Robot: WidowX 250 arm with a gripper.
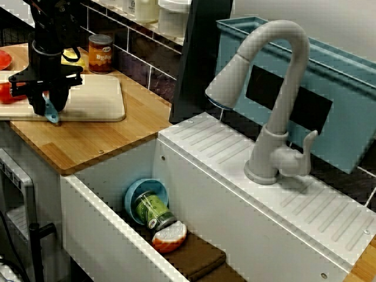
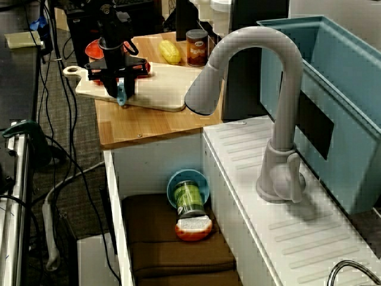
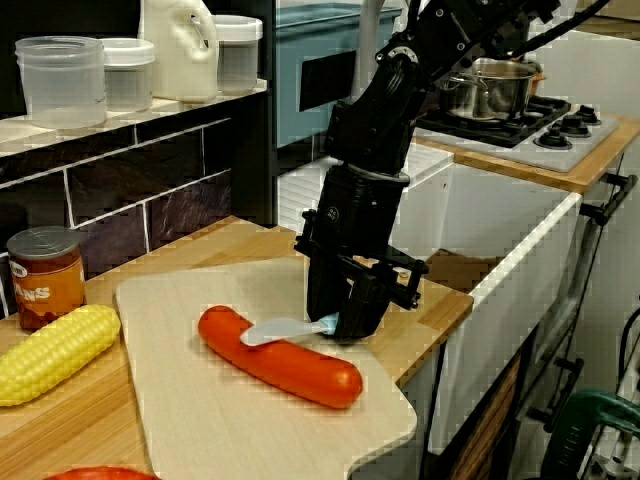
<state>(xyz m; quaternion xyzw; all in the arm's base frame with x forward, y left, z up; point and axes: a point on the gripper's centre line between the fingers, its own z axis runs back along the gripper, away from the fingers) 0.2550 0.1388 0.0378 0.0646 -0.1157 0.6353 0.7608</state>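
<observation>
In the counter-level view my gripper (image 3: 345, 322) points straight down over the pale cutting board (image 3: 200, 420). It is shut on the handle of a light blue plastic knife (image 3: 285, 330). The knife's blade rests across the top of a red sausage (image 3: 280, 362) lying on the board. In the view over the sink the gripper (image 1: 47, 108) stands at the board's (image 1: 97, 97) left part, with the blue knife (image 1: 53, 113) showing below the fingers and the sausage (image 1: 6, 93) at the frame edge. The view along the sink shows the gripper (image 2: 119, 94) on the board (image 2: 164, 89) too.
A corn cob (image 3: 50, 350) and an orange-labelled can (image 3: 45, 275) sit behind the board by the tiled wall. The sink (image 1: 106, 235) holds a blue bowl (image 1: 141, 194), a green jar (image 1: 154, 210) and an orange-and-white item (image 1: 170, 235) on brown cloth. A grey faucet (image 1: 276, 88) stands right.
</observation>
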